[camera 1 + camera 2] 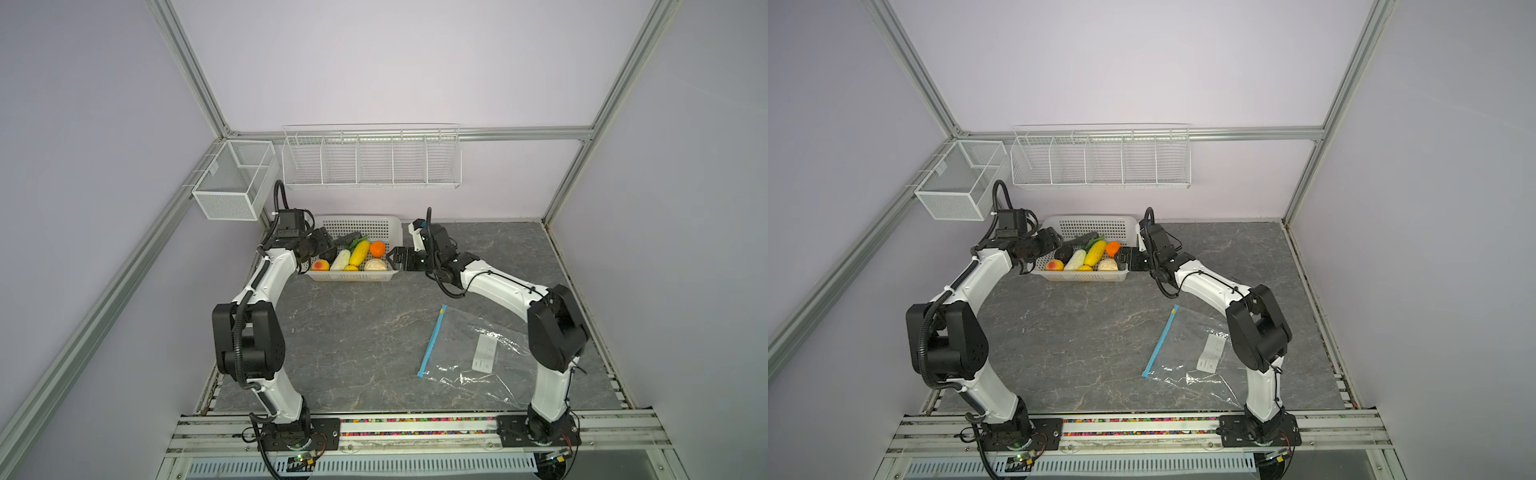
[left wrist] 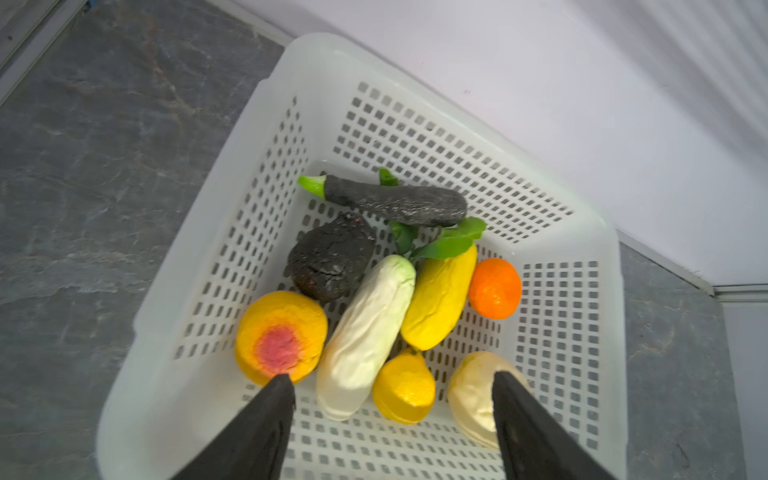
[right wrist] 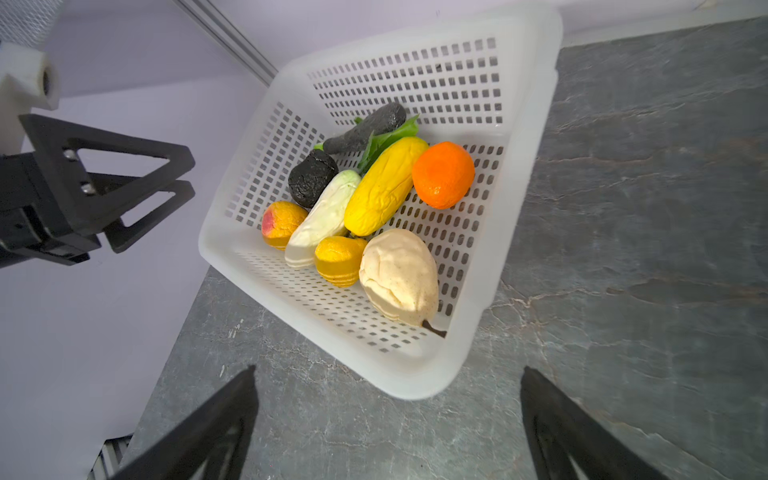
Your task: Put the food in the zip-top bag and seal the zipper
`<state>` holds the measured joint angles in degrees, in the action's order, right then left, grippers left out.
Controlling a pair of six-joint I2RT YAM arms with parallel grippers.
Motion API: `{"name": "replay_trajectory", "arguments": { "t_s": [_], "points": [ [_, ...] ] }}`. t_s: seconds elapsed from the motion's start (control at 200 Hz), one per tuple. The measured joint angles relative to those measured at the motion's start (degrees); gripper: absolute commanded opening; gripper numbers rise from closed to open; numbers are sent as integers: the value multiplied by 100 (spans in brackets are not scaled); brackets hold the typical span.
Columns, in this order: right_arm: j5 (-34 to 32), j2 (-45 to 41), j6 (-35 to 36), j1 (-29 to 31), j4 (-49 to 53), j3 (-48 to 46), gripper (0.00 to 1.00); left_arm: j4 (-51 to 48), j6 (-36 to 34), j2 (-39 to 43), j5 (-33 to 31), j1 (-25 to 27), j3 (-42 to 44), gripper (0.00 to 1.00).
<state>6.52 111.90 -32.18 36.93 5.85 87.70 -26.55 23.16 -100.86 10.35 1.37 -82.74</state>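
The food lies in a white perforated basket [image 1: 353, 277] at the back of the table: a peach [image 2: 280, 336], a white vegetable [image 2: 365, 332], a yellow one [image 2: 440, 299], an orange [image 2: 494, 288], a lemon [image 2: 404, 390], a beige pear [image 3: 399, 274] and two black pieces [image 2: 330, 257]. My left gripper [image 2: 390, 382] hovers open over the basket's left end, nothing between its fingers. My right gripper [image 3: 386, 374] stands open just outside the basket's right end. The clear zip-top bag [image 1: 478, 332] lies flat at the front right, its blue zipper [image 1: 432, 340] facing the table's middle.
A white wire rack [image 1: 372, 160] hangs on the back wall above the basket, and a mesh box on the left wall. The back wall stands close behind the basket. Metal frame posts bound the grey marble table [image 1: 353, 340]. The right arm's elbow [image 1: 555, 324] hangs over the bag's right edge.
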Motion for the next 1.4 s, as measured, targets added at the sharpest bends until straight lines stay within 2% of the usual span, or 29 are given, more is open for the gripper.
{"name": "replay_trajectory", "arguments": {
  "t_s": [0.29, 0.54, 0.77, 1.014, 1.399],
  "points": [
    [367, 935, -188, -201, 343, 693, 95, -234, 46, -286, -208, -564, -7, 82],
    [560, 1379, -212, -367, 376, 960, 94, -22, 195, -487, -382, -710, -144, 84],
    [734, 1416, -205, -367, 330, 979, 91, 457, 398, -1073, 31, -708, -238, 83],
    [990, 1429, -168, -367, 155, 981, 89, 1104, 761, -1117, 675, -649, -212, 83],
    [581, 1349, 286, -498, 297, 870, 88, 1552, 942, -1119, 1012, -278, -162, 83]
  ]
}}
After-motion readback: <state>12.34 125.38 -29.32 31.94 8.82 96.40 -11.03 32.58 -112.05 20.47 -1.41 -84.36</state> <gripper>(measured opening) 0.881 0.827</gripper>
